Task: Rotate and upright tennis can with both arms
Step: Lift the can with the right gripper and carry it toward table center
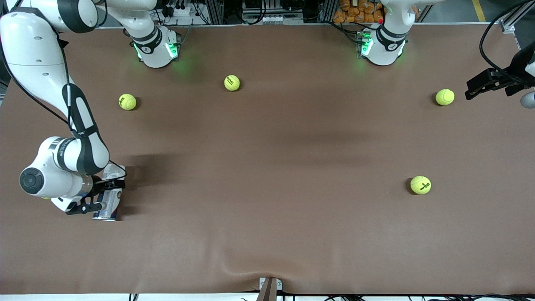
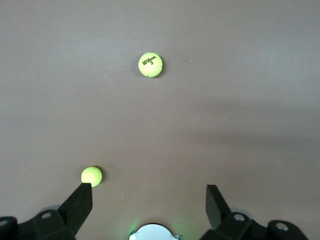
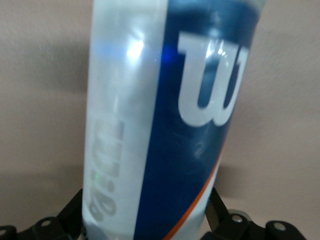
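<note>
In the front view we find the right end effector (image 1: 101,195) low at the right arm's end of the bench (image 1: 267,167), its open fingers straddling the tennis can (image 1: 108,200), which lies on its side directly under them. Nothing is clamped, so we judge the job barely begun: the can is neither turned nor stood up. The left end effector (image 1: 480,85) waits in the air at the left arm's end, a tennis ball (image 1: 444,97) just beside it.

In the left wrist view our left end effector (image 2: 149,200) hangs open and empty over matte brown bench cloth, with a fuzzy yellow-green ball (image 2: 150,64) well ahead of the fingertips.

In the right wrist view the can (image 3: 165,120) fills the gap between the spread fingers (image 3: 75,210): a smooth, glossy clear-plastic cylinder with a navy and white label.
</note>
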### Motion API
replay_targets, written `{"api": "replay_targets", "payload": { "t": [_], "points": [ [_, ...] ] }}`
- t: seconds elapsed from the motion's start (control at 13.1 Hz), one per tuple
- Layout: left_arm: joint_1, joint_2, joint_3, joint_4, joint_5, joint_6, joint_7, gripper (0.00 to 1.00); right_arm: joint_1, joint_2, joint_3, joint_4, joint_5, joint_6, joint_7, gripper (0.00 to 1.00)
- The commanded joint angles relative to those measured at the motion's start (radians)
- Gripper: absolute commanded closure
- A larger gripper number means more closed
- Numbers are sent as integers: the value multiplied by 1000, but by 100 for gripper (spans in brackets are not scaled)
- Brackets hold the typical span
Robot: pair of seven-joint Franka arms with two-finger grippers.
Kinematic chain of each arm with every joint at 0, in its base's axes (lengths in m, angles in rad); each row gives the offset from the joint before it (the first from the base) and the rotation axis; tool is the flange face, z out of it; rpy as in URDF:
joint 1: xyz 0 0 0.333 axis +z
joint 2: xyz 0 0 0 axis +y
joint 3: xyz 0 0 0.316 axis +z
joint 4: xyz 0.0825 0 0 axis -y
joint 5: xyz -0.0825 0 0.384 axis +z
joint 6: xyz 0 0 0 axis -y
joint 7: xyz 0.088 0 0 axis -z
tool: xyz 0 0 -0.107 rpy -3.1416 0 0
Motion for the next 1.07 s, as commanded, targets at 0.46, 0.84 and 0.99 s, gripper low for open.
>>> {"api": "replay_targets", "payload": {
  "t": [0.46,0.84,0.99],
  "points": [
    [8,-3,-6,-1,4,-12,15,0,0,-71,12,-13,26,-10,-270,43],
    [8,-2,-6,-1,4,-11,15,0,49,-171,13,47,23,-39,-575,43],
    [8,-2,-6,-3,4,-9,15,0,92,-171,13,101,22,-39,-663,43]
  ]
}}
